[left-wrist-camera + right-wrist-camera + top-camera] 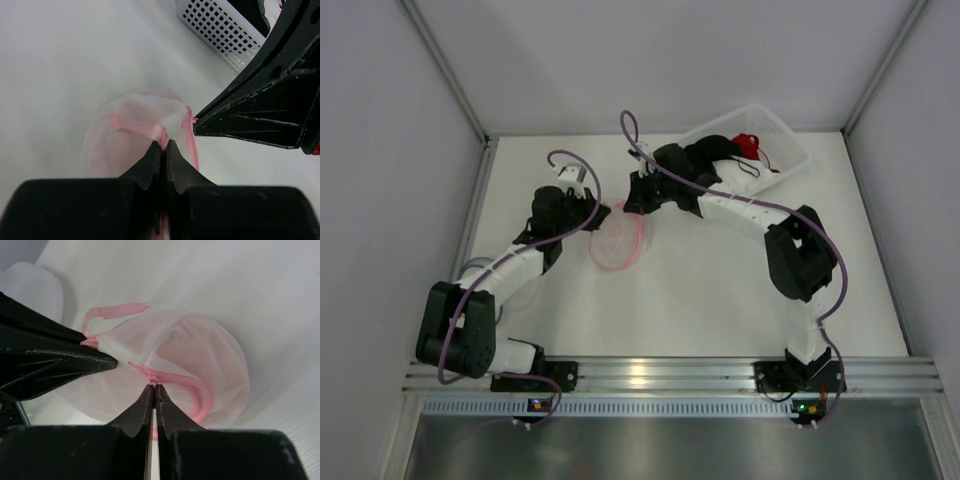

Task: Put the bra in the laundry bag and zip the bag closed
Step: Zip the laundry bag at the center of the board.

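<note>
The laundry bag [617, 240] is a round pouch of pale pink mesh with a pink zip, held up above mid-table. My left gripper [164, 143] is shut on the bag's pink trim, just below a pink fabric end tab [117, 347]. My right gripper [154, 385] is shut on the small pink zip pull [156, 377]. The two grippers meet tip to tip at the bag's far edge, the left gripper [598, 212] facing the right gripper [635, 205]. Part of the zip [192, 385] curves away, pink and raised. I cannot make out the bra through the mesh.
A white perforated basket [790, 145] stands at the back right, holding dark garments [715, 150] and something red [748, 143]. Its wall [220, 27] lies just beyond the right arm. Grey walls enclose the white table on three sides.
</note>
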